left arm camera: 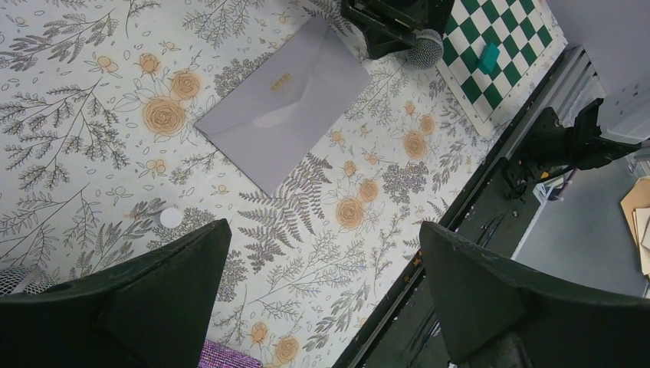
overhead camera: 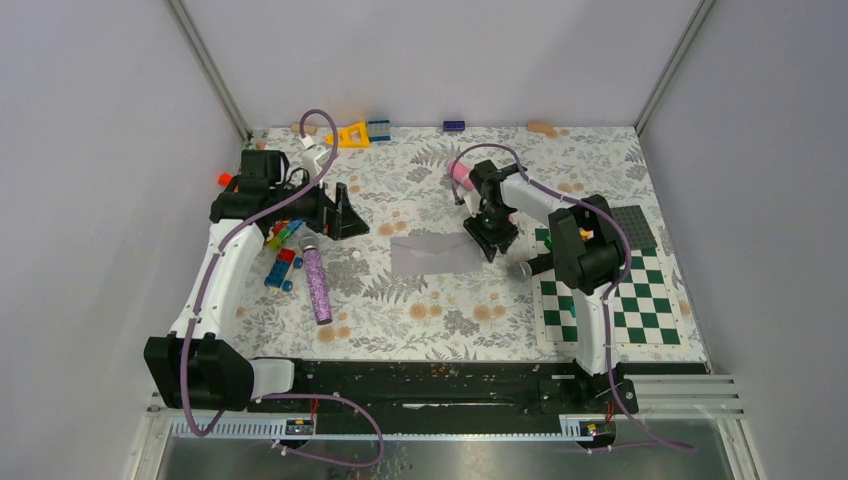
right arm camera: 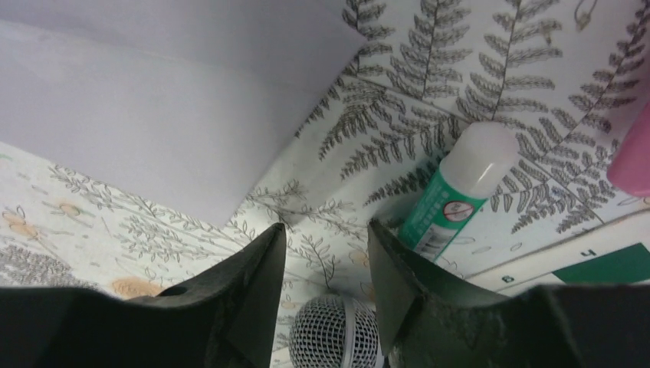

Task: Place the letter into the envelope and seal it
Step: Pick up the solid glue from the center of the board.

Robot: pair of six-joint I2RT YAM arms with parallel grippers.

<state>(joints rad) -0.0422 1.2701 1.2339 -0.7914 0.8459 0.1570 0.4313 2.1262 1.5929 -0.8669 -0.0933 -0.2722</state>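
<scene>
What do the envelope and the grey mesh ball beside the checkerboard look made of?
The envelope looks like matte paper: thin, flat, with crisp folded flap edges. The ball is probably metal wire mesh with a dull sheen, judging by its fine woven grid and centre band; plastic can't be ruled out.

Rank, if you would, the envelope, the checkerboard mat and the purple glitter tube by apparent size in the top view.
1. checkerboard mat, largest even with the right arm covering part of it
2. envelope
3. purple glitter tube, clearly smallest
</scene>
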